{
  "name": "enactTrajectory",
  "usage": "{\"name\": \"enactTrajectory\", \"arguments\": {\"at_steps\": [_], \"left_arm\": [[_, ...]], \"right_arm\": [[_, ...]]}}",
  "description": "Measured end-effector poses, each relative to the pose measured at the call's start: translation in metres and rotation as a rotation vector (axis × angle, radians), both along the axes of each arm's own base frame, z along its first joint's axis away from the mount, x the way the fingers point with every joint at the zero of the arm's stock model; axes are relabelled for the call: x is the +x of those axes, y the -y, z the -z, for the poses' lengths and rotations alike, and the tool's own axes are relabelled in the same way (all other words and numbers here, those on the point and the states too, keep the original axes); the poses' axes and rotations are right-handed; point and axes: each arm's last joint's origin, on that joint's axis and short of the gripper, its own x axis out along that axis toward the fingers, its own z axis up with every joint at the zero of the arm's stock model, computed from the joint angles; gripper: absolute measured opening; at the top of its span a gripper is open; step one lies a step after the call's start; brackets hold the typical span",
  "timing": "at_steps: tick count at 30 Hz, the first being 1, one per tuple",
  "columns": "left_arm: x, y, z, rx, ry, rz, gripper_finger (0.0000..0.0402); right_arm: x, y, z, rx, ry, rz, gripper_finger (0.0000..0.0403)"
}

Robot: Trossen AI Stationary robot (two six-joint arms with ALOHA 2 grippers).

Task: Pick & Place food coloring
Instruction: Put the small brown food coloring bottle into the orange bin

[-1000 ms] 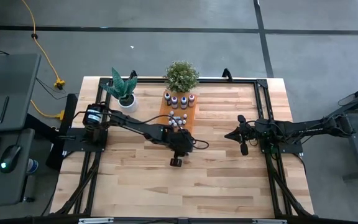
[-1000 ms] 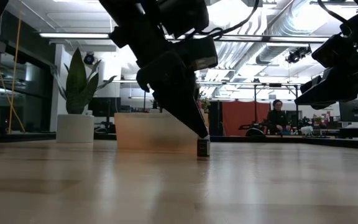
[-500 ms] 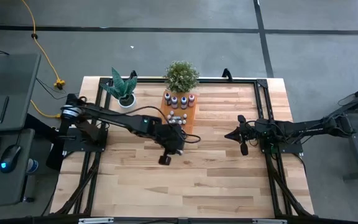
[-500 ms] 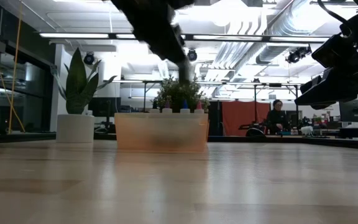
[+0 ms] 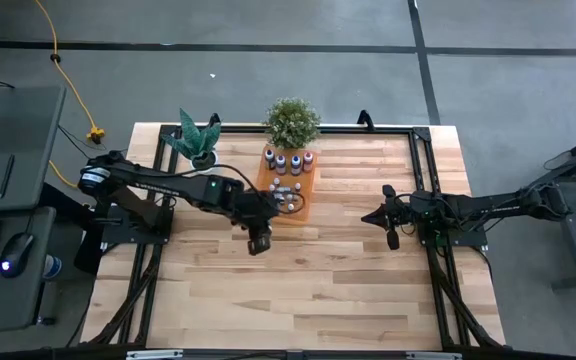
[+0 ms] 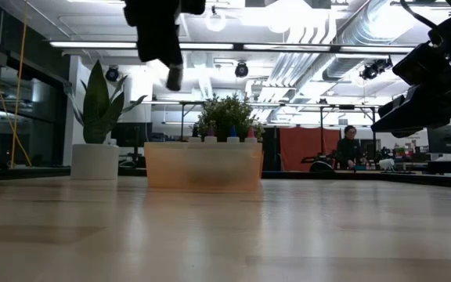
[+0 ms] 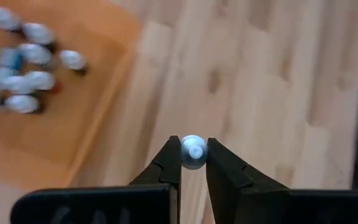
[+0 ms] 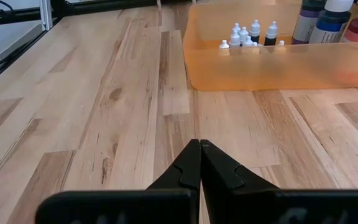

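A pale wooden surface [image 5: 348,290] fills the middle of a grey-floored room, with two potted plants at its far edge: a spiky-leaved one in a white pot [image 5: 199,148] and a bushy one [image 5: 291,122]. Just in front of the bushy plant sits the orange tray [image 5: 306,196], holding larger dye bottles at the back and a cluster of tiny food coloring bottles [image 5: 286,191] nearer the front. The left gripper [image 5: 258,243] hangs in the air just beside the tray's front left corner, clenched on a small food coloring bottle [image 7: 193,152]; the left wrist view shows its white cap pinched between the two dark fingers [image 7: 167,165], with the tray's bottles off to the side. A second ago this gripper was down at the surface to the right of where it is now, its tip on the bottle standing there; since then it has lifted the bottle clear and swung left, so in the low view only the arm's end shows high up [image 6: 160,31]. The right gripper [image 5: 392,238] waits pressed closed over the right half of the surface, unchanged. In the low view a person [image 6: 349,149] sits far back in the room.
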Motion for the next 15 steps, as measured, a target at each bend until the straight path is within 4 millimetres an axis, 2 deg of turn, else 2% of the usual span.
{"name": "enactTrajectory", "arguments": {"at_steps": [9, 15], "left_arm": [[-0.005, -0.009, 0.006, 0.156, -0.032, -0.287, 0.0029], [-0.010, -0.020, 0.021, 0.158, 0.020, -0.449, 0.0031]], "right_arm": [[0.000, 0.000, 0.000, 0.000, 0.000, 0.000, 0.0000], [0.000, 0.000, 0.000, 0.000, 0.000, -0.001, 0.0000]]}}
